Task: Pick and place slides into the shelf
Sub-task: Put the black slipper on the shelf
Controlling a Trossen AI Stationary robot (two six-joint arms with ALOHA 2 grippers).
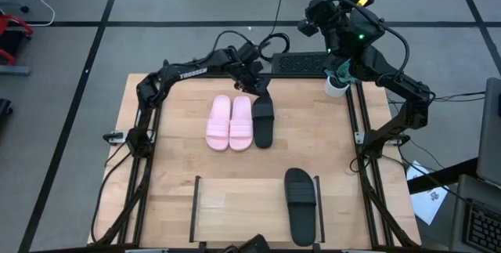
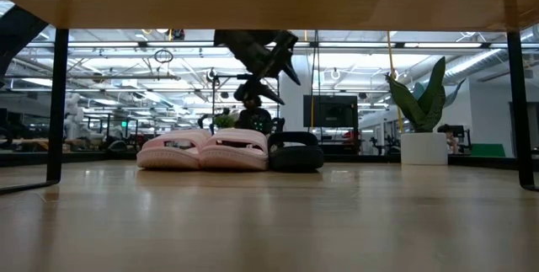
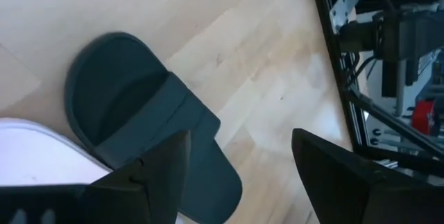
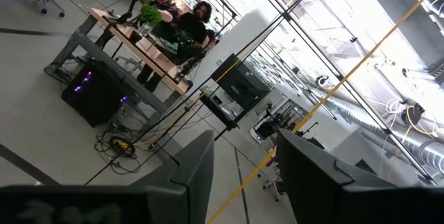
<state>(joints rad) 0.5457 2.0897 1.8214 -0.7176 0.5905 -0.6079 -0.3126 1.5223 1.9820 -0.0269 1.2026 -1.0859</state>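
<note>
Your left pincer [image 1: 258, 81] hangs above the far end of the black slide [image 1: 264, 123] that lies beside the pink pair [image 1: 230, 123], and its fingers [image 3: 163, 175] stand wide apart with nothing between them. In the left wrist view that black slide sits under and between the two fingers, with bare wood open on the side away from the pink pair, out to the black frame rail at the desk [image 1: 172, 167] edge.

The pink pair and this black slide lie side by side in a tight row in the far half of the desk, the black one touching or just beside the nearer pink one; you cannot tell which. In the low view the pincer is clear of the row, above it.

The other black slide [image 1: 301, 204] lies on the shelf [image 1: 235, 206] at the near edge of the desk, just inside the shelf's right-end rail [image 1: 318, 198]. The rest of the shelf board, out to its left-end rail, is bare wood.

Your right pincer [image 4: 239, 175] is raised beyond the far right corner of the desk, near a small potted plant [image 1: 338, 77], looking out into the room; its fingers are parted and hold nothing.
</note>
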